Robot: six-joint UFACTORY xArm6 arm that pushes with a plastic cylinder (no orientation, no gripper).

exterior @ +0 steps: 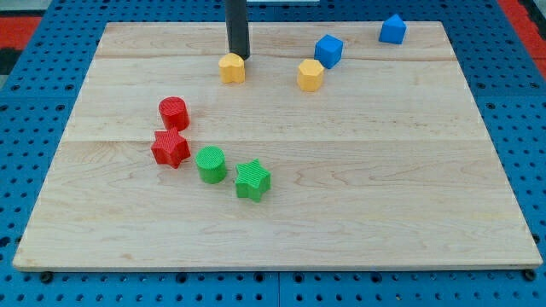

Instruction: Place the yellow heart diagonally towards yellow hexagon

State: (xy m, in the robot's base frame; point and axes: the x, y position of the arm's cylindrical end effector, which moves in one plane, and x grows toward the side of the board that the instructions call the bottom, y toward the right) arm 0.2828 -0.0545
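Observation:
The yellow heart [231, 67] lies near the view's top, left of centre. The yellow hexagon [310, 74] lies to its right, about a hand's width away. My tip [238, 55] stands just behind the yellow heart on its upper right side, touching or almost touching it. The rod rises straight up out of the view's top.
A blue block [328, 50] sits right next to the yellow hexagon, up and right of it. Another blue block [392, 30] lies at the top right. A red cylinder [174, 112], red star [171, 147], green cylinder [211, 164] and green star [252, 180] cluster at the left centre of the wooden board [384, 188].

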